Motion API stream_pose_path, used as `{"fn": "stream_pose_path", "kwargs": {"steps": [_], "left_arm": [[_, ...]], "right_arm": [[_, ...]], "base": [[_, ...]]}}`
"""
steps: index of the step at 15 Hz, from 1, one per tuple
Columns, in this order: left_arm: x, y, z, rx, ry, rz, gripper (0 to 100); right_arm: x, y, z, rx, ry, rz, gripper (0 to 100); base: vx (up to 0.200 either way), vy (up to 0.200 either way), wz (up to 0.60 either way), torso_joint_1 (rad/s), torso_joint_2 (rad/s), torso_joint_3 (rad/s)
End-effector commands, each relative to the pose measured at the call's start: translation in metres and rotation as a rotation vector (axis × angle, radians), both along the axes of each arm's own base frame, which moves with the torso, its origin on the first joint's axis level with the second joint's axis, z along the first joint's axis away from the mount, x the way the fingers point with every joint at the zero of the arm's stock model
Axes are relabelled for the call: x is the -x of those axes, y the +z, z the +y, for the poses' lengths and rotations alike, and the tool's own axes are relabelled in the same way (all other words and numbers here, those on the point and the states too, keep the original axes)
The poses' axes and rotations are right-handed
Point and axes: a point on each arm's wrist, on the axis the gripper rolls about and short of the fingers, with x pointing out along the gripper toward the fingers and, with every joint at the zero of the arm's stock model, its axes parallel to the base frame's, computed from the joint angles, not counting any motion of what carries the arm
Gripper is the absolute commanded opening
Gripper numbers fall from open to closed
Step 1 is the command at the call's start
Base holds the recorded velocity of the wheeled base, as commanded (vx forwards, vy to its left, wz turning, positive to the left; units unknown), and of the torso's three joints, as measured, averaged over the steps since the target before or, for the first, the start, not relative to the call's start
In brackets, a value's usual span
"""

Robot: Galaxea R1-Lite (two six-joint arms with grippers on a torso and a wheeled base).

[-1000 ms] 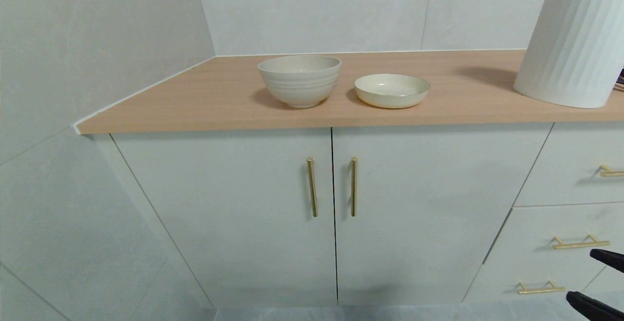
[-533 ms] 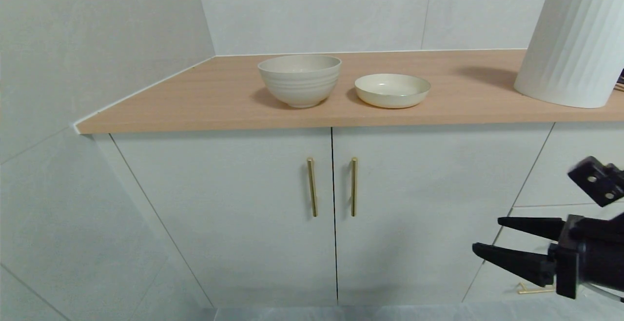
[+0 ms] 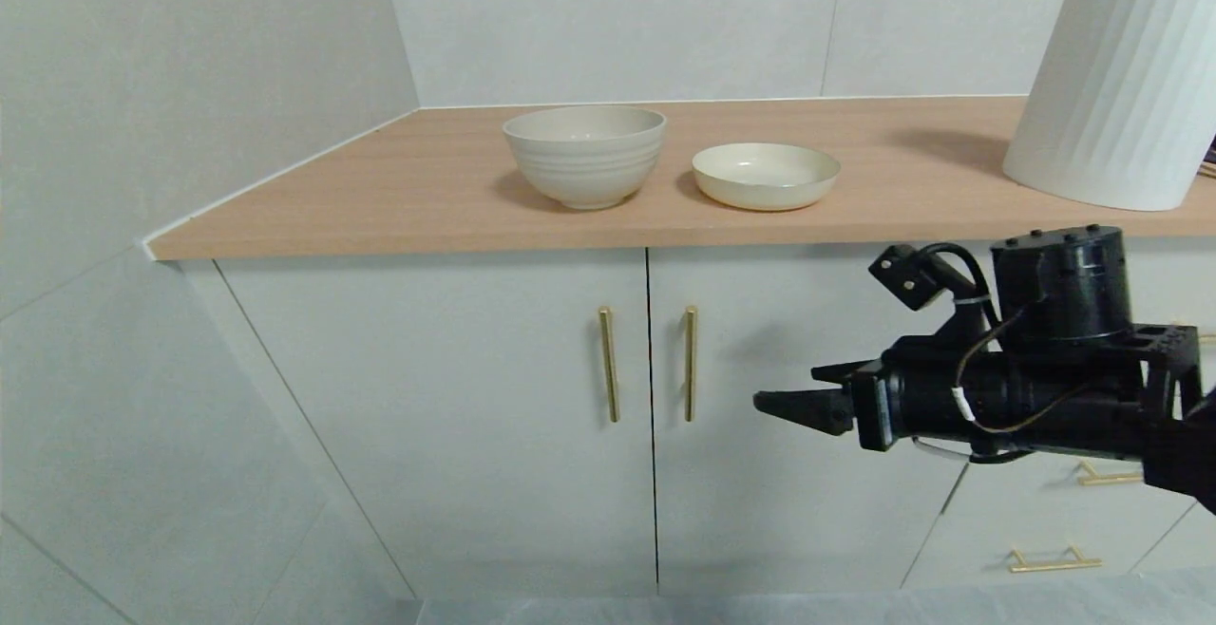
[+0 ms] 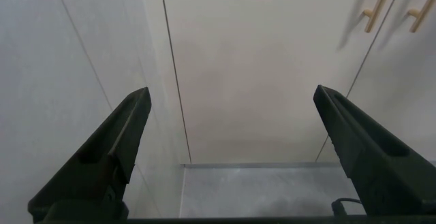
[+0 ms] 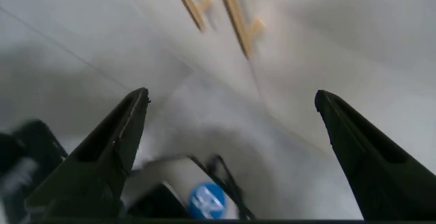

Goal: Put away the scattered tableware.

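Observation:
A ribbed beige bowl [image 3: 583,155] and a shallow cream dish [image 3: 766,175] stand side by side on the wooden countertop [image 3: 380,198]. My right gripper [image 3: 788,389] hangs open and empty below the counter, in front of the right cabinet door [image 3: 807,473], pointing left toward its gold handle [image 3: 690,364]. In the right wrist view the right gripper [image 5: 231,96] has its fingers wide apart, with two gold handles [image 5: 235,13] ahead. The left gripper [image 4: 231,94] is open and empty, low beside the cabinet front, with gold handles [image 4: 378,6] farther off.
Both cabinet doors are closed; the left door's handle [image 3: 608,364] sits beside the centre seam. A tall white ribbed container [image 3: 1121,84] stands on the counter's right end. Drawers with gold pulls [image 3: 1050,561] lie to the right. A tiled wall closes the left side.
My right arm has come in from the lower right corner and swung left, now level with the cabinet handles. The bowl and dish have not moved.

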Motion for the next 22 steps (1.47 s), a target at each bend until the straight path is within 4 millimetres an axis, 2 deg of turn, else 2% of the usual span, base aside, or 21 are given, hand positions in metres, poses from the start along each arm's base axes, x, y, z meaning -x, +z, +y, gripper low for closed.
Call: {"fn": "stream_pose_path", "kwargs": {"steps": [1,4,6,9,12,16,22], "left_arm": [[0.0,0.0,0.0,0.001,-0.001,-0.001,100],[0.0,0.0,0.0,0.001,-0.001,-0.001,100],[0.0,0.0,0.0,0.001,0.001,-0.001,100],[0.0,0.0,0.0,0.001,0.001,0.0,100],[0.0,0.0,0.0,0.001,0.001,0.0,100],[0.0,0.0,0.0,0.001,0.001,-0.001,100],[0.0,0.0,0.0,0.001,0.001,0.0,100]], "right_arm": [[-0.014,-0.008,0.026,-0.027,0.027,0.056,100],[-0.019,-0.028,0.048,-0.053,0.052,0.108,100],[-0.028,-0.044,0.062,-0.103,0.062,0.056,100],[-0.037,-0.052,0.071,-0.163,-0.013,-0.032,100],[-0.041,-0.053,0.076,-0.2,-0.03,-0.033,100],[-0.042,-0.045,0.086,-0.293,-0.029,-0.014,100],[-0.038,-0.046,0.094,-0.313,-0.008,-0.009,100]], "base": [[0.0,0.0,0.0,0.0,0.0,0.0],[0.0,0.0,0.0,0.0,0.0,0.0],[0.0,0.0,0.0,0.0,0.0,0.0],[0.0,0.0,0.0,0.0,0.0,0.0],[0.0,0.0,0.0,0.0,0.0,0.0],[0.0,0.0,0.0,0.0,0.0,0.0],[0.0,0.0,0.0,0.0,0.0,0.0]]}}
